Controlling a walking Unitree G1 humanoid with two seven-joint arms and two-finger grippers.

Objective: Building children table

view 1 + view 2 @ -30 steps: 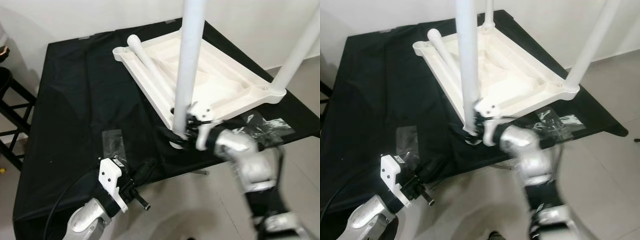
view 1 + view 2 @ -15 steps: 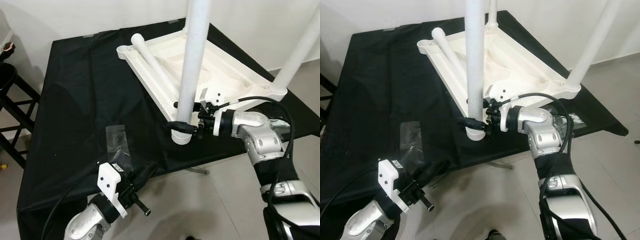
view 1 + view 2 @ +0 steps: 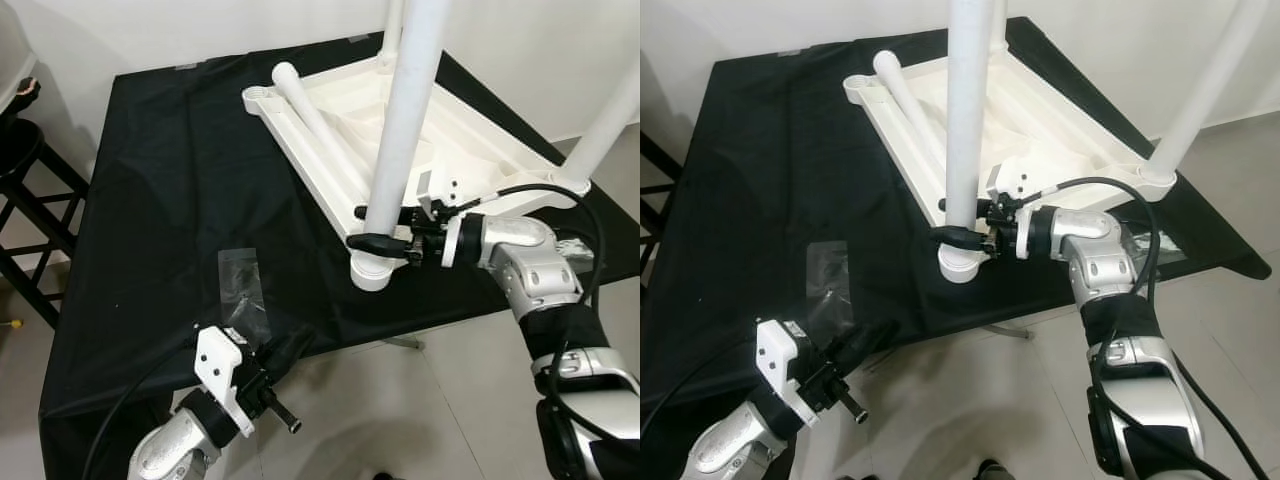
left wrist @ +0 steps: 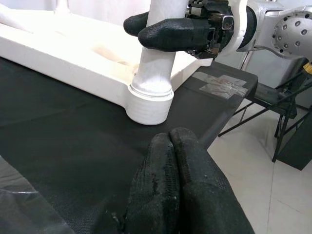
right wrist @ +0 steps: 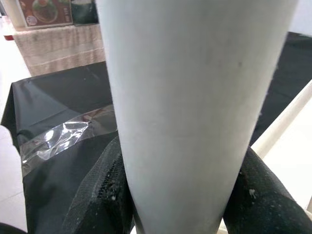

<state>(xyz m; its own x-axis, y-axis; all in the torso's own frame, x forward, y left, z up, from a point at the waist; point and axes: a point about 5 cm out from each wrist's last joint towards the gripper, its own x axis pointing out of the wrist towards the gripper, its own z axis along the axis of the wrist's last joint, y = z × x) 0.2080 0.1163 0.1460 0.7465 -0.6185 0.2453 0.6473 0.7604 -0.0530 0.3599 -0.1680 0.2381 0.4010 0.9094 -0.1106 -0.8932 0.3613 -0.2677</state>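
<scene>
An upturned white plastic tabletop (image 3: pixel 455 150) lies on a black-draped table (image 3: pixel 160 200). A white leg (image 3: pixel 405 130) stands upright in the near corner socket (image 3: pixel 368 272). My right gripper (image 3: pixel 378 230) is shut on this leg just above the socket; its black fingers (image 4: pixel 170 34) wrap the tube. More white legs rise at the far corner (image 3: pixel 392 25) and the right corner (image 3: pixel 612 110). One loose white leg (image 3: pixel 315 125) lies flat inside the tabletop. My left gripper (image 3: pixel 290 350) hangs shut and empty at the table's front edge, its fingertips (image 4: pixel 170 146) pressed together.
A clear plastic bag (image 3: pixel 240 285) lies on the black cloth near the front edge. More clear plastic (image 3: pixel 1160 245) sits by the right corner. A black stool (image 3: pixel 30 190) stands at the left. Tiled floor (image 3: pixel 420 420) lies below the table's front edge.
The camera has shifted, so the scene sits slightly differently. My right arm bent more, and its fingers closed around the base of the upright leg. The left gripper stayed put.
</scene>
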